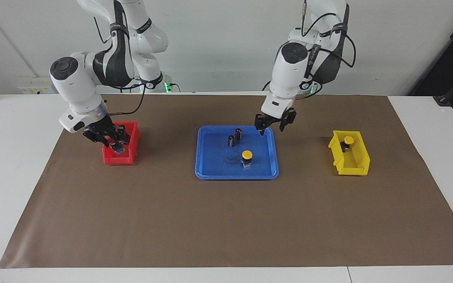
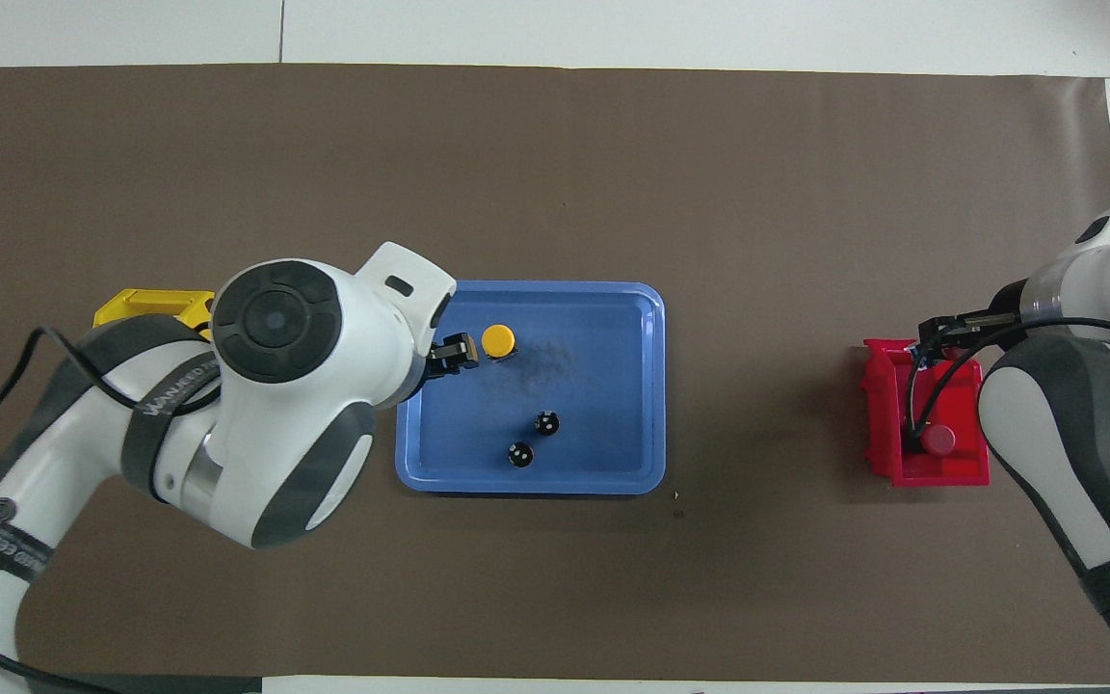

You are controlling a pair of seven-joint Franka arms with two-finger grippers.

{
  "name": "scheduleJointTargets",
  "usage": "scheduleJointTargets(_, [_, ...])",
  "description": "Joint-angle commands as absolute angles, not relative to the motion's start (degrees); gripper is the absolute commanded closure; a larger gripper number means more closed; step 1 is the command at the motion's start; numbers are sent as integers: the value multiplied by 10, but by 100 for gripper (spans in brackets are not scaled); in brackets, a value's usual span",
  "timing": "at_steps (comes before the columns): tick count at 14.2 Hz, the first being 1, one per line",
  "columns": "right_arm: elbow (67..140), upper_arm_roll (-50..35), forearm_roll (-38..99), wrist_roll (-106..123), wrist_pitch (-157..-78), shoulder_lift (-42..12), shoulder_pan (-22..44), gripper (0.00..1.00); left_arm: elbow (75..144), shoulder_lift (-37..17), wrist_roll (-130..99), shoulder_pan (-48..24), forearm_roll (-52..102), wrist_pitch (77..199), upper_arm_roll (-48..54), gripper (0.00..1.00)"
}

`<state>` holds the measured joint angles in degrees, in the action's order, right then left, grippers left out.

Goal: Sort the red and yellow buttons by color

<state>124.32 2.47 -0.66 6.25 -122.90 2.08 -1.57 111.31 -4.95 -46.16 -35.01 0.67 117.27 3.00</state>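
One yellow button (image 1: 246,157) (image 2: 498,340) stands in the blue tray (image 1: 236,175) (image 2: 531,485). A second yellow button (image 1: 347,140) sits in the yellow bin (image 1: 349,169). A red button (image 2: 938,440) lies in the red bin (image 1: 121,159) (image 2: 931,474), in its part nearer to the robots. My right gripper (image 1: 113,144) (image 2: 926,349) is just over the red bin, with a bluish-silver button body (image 1: 118,149) at its tip. My left gripper (image 1: 272,129) (image 2: 449,355) is open and empty, hanging over the tray's edge nearest the left arm.
Two dark capless cylinders (image 1: 238,133) (image 1: 231,140) stand in the tray, nearer to the robots than the yellow button. In the overhead view the left arm hides most of the yellow bin (image 2: 141,306). A brown mat (image 1: 226,220) covers the table.
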Motion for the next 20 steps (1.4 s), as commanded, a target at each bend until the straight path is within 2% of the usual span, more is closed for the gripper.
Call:
scheduleJointTargets(1, [1284,16,-18,68,-1265,35,-32,95,1057,-118,-488,-375,1,1186,18,16])
scheduleJointTargets(8, [1315,15,-22,68,-1305,20,-40,95,1053,-173,-490,-375,-3,1252,16,17])
scheduleJointTargets(10, [1323,15,-22,67,-1311,12,-40,95,1053,-175,-491,-375,-3,1254,16,22])
scheduleJointTargets(11, [1323,15,-23,67,-1315,12,-40,95,1053,-175,-492,-375,-3,1254,16,33])
scheduleJointTargets(14, [1332,15,-22,66,-1325,13,-37,93,1053,-177,-492,-374,0,1273,15,83])
scheduleJointTargets(15, [1332,15,-22,67,-1324,14,-38,90,1050,-180,-492,-373,-1,1274,14,94])
scheduleJointTargets(17, [1332,15,-23,68,-1320,15,-40,82,1035,-183,-493,-371,-1,1264,12,99])
scheduleJointTargets(20, [1334,15,-23,69,-1315,16,-39,80,1002,-171,-497,-364,-3,1190,11,99])
